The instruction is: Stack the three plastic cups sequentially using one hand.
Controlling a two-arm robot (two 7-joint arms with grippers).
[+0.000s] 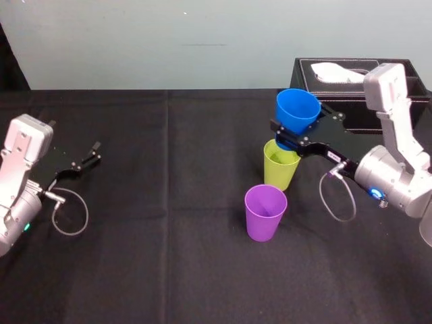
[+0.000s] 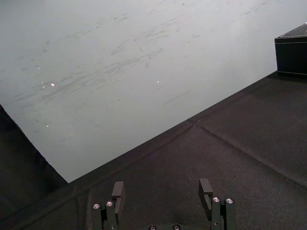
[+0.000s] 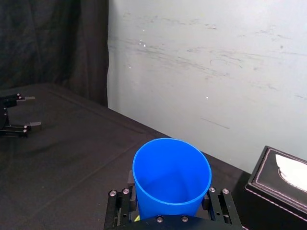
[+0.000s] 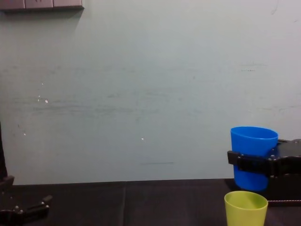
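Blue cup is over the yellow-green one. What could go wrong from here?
1. The blue cup in the right gripper looks slightly off-centre over the yellow-green cup; its base may catch the rim and tip it.
2. The fingers grip mid-cup and may hit that rim before it seats.
3. The purple cup stands close in front; a toppling cup could knock it.
The left gripper is idle at far left.

No lettering can be read (nor numbers).
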